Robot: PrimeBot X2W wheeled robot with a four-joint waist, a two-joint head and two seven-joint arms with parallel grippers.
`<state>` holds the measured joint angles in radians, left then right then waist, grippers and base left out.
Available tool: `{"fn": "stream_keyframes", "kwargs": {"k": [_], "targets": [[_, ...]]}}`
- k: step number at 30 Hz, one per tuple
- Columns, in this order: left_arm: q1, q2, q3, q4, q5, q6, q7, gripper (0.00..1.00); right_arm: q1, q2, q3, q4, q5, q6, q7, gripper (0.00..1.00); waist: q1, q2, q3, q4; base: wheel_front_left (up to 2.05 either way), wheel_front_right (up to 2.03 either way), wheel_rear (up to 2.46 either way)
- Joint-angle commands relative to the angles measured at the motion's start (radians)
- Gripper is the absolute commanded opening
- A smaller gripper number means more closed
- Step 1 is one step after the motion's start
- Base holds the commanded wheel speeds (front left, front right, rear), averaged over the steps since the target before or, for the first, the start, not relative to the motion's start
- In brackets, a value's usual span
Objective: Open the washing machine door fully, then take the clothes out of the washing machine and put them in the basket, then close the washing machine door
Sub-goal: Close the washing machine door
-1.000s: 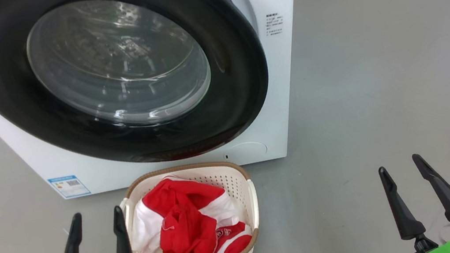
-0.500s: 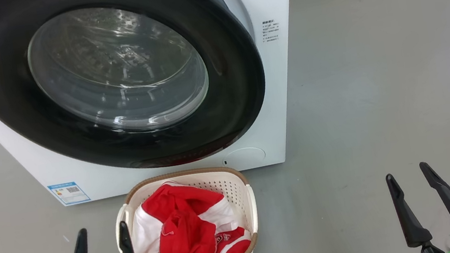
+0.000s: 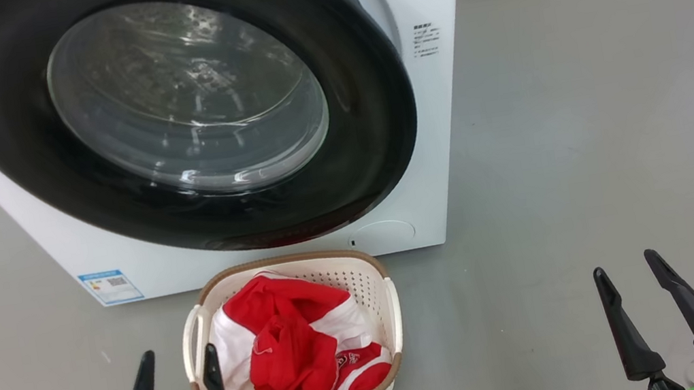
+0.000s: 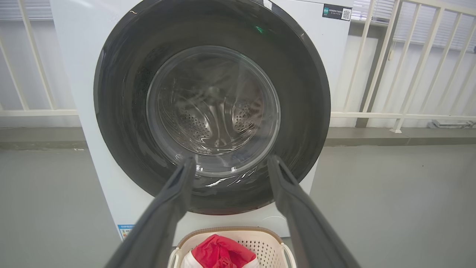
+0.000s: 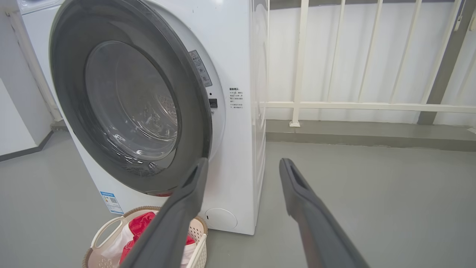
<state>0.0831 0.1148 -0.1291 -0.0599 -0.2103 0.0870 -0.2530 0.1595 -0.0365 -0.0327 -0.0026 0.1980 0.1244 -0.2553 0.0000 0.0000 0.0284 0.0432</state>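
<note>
Two grippers low at the near edge of the floor [image 3: 583,118]. Left gripper [image 3: 178,352] spread and empty, just beside the left handle of the basket [image 3: 291,258]. Right gripper [image 3: 624,262] likewise parted, holding nothing, well apart to the right. Reads as a hands-off pose, clear of everything.

Next out, the basket, standing just in front of the washing machine [image 3: 443,105], under the door. Placed there, probably, for a short carry from basket to drum. Holds the clothes [image 3: 289,362], red and white, heaped inside.

Beyond, the washing machine door [image 3: 182,102], swung almost home yet standing off at its right side in the right wrist view, with the latch recess [image 5: 212,103] on show. Not latched, by that look. Behind the glass, bare steel drum [image 4: 212,123], no red in it. Farthest, a white railing [image 5: 372,106].

Against one second ago: both grippers lower in the head view, seemingly drawn back toward the robot. Machine, basket and clothes framed much alike. Door gap about the same.
</note>
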Motion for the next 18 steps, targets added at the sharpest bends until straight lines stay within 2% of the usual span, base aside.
{"fn": "stream_keyframes", "kwargs": {"k": [1,3,4,11,18], "targets": [[-0.032,0.003,0.028,-0.017,0.011,-0.011,-0.009,1.0,-0.035,-0.014,0.026,-0.027,0.003,0.006,-0.006,0.42,0.0,0.0,0.011,0.014,0.0,0.0,0.0],[-0.035,0.0,0.025,-0.014,0.015,-0.018,-0.009,1.0,-0.046,-0.014,0.03,-0.021,0.004,0.006,-0.006,0.11,0.0,0.0,0.014,0.022,0.0,0.0,0.0],[-0.036,-0.002,0.024,-0.013,0.017,-0.023,-0.009,1.0,-0.05,-0.014,0.035,-0.014,0.008,0.006,-0.006,0.0,0.0,0.0,0.014,0.026,0.0,0.0,0.0],[-0.046,-0.01,0.012,-0.009,0.025,-0.047,-0.009,1.0,-0.097,-0.014,0.057,0.02,0.011,0.006,-0.006,0.0,0.0,0.0,0.033,0.063,0.0,0.0,0.0],[-0.069,-0.025,-0.008,-0.022,0.034,-0.075,-0.009,1.0,-0.19,-0.014,0.088,0.114,0.012,0.006,-0.006,0.0,0.0,0.0,0.079,0.11,0.0,0.0,0.0]]}}
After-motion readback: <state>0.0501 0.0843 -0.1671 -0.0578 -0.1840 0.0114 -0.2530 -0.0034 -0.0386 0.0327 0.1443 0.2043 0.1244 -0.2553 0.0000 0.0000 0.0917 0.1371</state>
